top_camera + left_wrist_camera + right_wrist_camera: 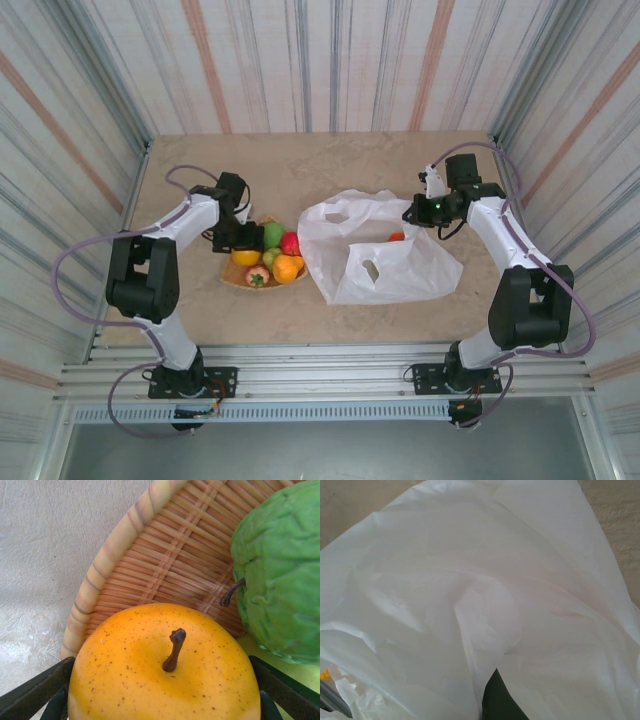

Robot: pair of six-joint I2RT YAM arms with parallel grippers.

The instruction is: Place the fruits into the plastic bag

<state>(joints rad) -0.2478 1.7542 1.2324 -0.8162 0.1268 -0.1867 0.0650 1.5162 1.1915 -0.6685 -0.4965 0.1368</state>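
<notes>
Now left claw [160,696] astride yellow fruit [165,670]

My left arm [160,270] and right arm [520,290] are built alike: smooth white shells between chunky black joints. A pale mauve cable [75,260] runs outside each one. Each arm stands on a black base plate [190,382] with small bolts. My left gripper [235,237] and right gripper [425,212] are black; seen close, the fingers [35,692] are dark, flat-edged bars.
</notes>
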